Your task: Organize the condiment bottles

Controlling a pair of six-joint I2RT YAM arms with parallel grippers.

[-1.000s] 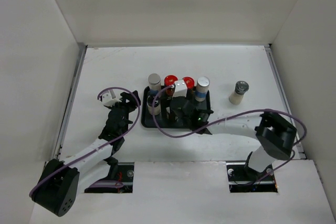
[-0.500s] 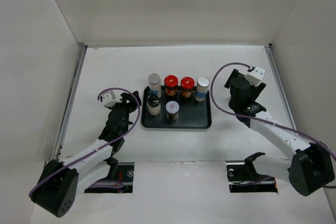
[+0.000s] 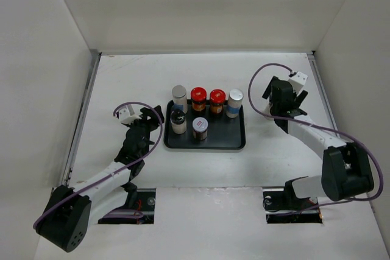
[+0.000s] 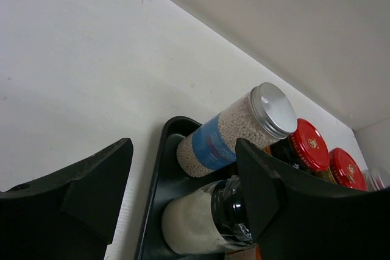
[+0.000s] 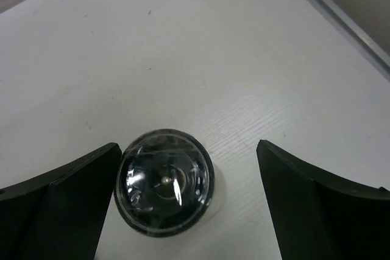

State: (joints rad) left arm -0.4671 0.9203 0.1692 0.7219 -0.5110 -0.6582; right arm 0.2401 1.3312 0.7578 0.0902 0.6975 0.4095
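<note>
No legible text in any view.
- Silver-capped jar [image 4: 213, 145], left wrist view: blue label band, faint print, unreadable.
- Red caps [image 4: 309, 144], at 3 o'clock of that jar: small gold emblem on each, lettering too small to read.
- Front jar [image 3: 200, 129], top view: label blurred.
</note>
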